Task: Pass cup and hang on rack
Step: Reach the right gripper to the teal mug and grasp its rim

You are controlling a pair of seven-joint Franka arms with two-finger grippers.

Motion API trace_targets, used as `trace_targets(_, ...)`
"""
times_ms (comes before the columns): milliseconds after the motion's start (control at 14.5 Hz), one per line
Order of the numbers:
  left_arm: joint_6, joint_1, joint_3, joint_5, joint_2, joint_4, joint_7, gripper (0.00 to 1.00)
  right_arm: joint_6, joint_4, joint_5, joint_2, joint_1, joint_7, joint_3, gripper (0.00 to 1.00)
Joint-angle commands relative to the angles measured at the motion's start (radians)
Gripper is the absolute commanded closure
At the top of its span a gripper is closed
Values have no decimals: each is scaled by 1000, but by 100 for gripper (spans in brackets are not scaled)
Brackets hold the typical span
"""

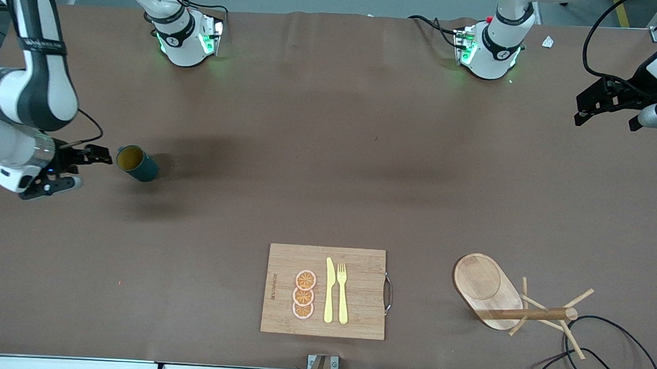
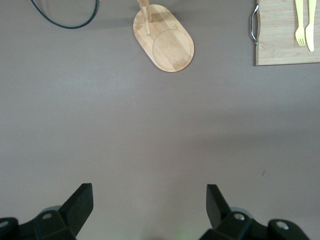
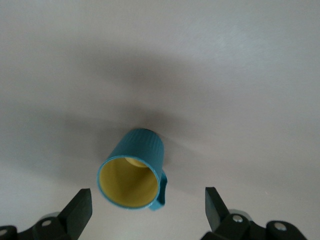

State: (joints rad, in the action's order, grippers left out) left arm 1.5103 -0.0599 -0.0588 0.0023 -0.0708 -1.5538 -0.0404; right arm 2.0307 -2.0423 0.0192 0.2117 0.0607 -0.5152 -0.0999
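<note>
Cutting board [image 1: 358,265] holding knife [image 1: 329,291], fork [image 1: 342,292], slices [image 1: 304,294], cup [image 1: 137,163] empty

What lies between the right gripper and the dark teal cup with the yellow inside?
Nothing: only bare brown table separates the open right gripper from the teal cup, as the front view shows.

A bamboo cutting board [image 1: 325,291] lies on the brown table [image 1: 330,151]. On the board – three orange slices [image 1: 304,294] in a row, a yellow knife [image 1: 329,290] beside them, then a yellow fork [image 1: 342,292]. Black cables [image 1: 606,356] curl toward the left arm's end.
</note>
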Motion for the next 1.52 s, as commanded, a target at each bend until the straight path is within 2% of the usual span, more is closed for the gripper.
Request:
trace_targets(0,-21,3,1,-5,12,34,10,0,138,-154,15,-48,19,-95,9,0)
trace_targets(414,-21,3,1,-5,22,35,11,0,324,-278,16,-38,59,-178,9,3)
trace_targets(483,-21,3,1,-7,22,35,11,0,344,-295,16,-37,59,-178,9,7)
trace_targets(552,-21,3,1,-7,22,35,11,0,359,-306,16,-37,57,-180,9,19)
trace_targets(690,-21,2,1,-7,31,43,10,0,362,-311,16,-37,56,-183,11,59)
trace_targets(759,-21,2,1,-7,35,53,11,0,362,-311,16,-37,56,-183,11,76)
trace_targets(897,-21,2,1,-5,40,57,11,0,362,-311,16,-37,57,-181,11,97)
trace_targets(1310,-21,3,1,-5,43,57,14,0,306,-296,18,-75,18,-161,16,100)
trace_targets(1448,-21,3,1,-4,43,57,14,0,255,-277,21,-101,-30,-59,17,100)
